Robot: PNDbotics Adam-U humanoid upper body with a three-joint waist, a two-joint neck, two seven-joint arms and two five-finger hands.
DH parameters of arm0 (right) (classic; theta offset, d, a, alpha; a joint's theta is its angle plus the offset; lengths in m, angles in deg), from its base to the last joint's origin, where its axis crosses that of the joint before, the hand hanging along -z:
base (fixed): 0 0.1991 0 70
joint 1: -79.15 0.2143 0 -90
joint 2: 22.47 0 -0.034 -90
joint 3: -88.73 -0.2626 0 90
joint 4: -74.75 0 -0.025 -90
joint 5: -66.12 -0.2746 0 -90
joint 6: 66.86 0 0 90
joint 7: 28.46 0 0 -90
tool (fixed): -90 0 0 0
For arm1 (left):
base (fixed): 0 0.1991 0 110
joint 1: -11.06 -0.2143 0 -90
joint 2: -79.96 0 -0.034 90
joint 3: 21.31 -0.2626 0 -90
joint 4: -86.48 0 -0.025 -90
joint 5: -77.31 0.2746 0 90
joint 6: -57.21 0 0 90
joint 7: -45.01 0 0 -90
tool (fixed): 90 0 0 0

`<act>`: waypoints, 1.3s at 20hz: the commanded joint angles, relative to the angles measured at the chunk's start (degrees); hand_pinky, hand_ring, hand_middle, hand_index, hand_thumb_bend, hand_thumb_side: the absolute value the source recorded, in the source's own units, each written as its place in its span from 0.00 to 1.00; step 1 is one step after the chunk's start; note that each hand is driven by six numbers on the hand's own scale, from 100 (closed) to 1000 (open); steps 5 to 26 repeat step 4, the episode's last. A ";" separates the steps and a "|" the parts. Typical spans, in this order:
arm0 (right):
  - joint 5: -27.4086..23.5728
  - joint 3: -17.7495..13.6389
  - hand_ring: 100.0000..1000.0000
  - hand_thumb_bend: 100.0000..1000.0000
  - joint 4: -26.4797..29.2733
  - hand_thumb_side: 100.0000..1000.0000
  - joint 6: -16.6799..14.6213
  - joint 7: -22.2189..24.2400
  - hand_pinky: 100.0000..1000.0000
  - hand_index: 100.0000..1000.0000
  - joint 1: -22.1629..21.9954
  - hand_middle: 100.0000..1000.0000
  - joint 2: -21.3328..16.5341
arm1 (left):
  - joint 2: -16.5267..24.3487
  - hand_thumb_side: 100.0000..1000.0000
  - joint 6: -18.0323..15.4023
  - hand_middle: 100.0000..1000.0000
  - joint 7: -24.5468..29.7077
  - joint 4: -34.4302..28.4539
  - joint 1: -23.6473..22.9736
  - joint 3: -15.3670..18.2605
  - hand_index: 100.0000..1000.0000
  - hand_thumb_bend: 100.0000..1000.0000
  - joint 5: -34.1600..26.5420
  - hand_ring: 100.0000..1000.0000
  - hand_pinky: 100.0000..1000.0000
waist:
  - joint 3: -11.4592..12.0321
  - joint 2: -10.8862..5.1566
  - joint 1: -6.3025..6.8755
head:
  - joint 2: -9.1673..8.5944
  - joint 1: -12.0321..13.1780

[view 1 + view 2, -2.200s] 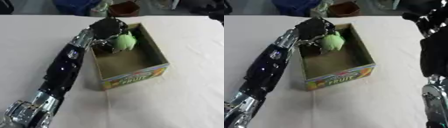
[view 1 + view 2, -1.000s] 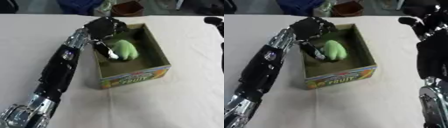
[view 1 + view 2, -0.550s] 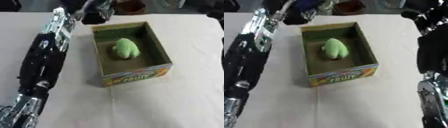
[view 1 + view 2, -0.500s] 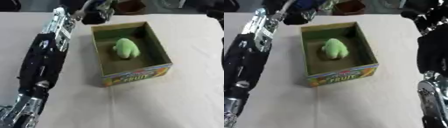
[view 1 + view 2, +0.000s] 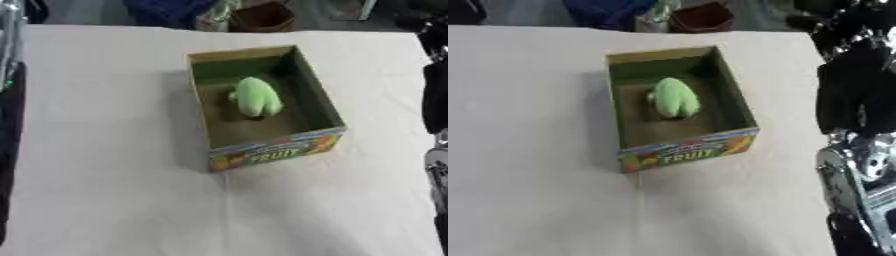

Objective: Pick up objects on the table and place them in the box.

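Green soft object lies inside open cardboard box (FRUIT label).

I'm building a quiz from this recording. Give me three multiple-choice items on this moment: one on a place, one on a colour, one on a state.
1. Where is the soft object?
A. On the table left of the box
B. Inside the box
C. On the box's rim

2. What colour is the soft object?
A. Red
B. Blue
C. Light green

3. Is anything holding the soft object?
A. A robot hand grips it
B. Nothing; it lies free
C. A person's hand holds it

Answers: 1 B, it lies on the box floor, walls all round it. 2 C, it is pale green against the brown floor. 3 B, no hand is in or over the box.
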 commanded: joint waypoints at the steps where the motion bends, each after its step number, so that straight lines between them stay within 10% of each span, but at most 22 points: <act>1: 1.05 -1.15 0.68 0.00 1.16 0.98 -0.20 -1.00 0.64 0.83 0.05 0.49 -1.83 | 4.92 0.75 1.99 0.46 -5.44 -6.00 -2.80 2.99 0.69 0.00 -5.70 0.52 0.47 | 0.62 -1.21 0.12 | 0.62 -0.82; 4: 1.87 -1.66 0.68 0.00 1.16 0.97 -0.08 -1.73 0.64 0.83 -0.59 0.49 -2.20 | 6.16 0.78 2.45 0.46 -11.71 -10.81 -8.82 5.38 0.69 0.00 -9.68 0.52 0.48 | 1.93 -1.08 0.11 | 1.00 -0.81; 26: 1.87 -1.66 0.68 0.00 1.16 0.97 -0.08 -1.73 0.64 0.83 -0.59 0.49 -2.20 | 6.16 0.78 2.45 0.46 -11.71 -10.81 -8.82 5.38 0.69 0.00 -9.68 0.52 0.48 | 1.93 -1.08 0.11 | 1.00 -0.81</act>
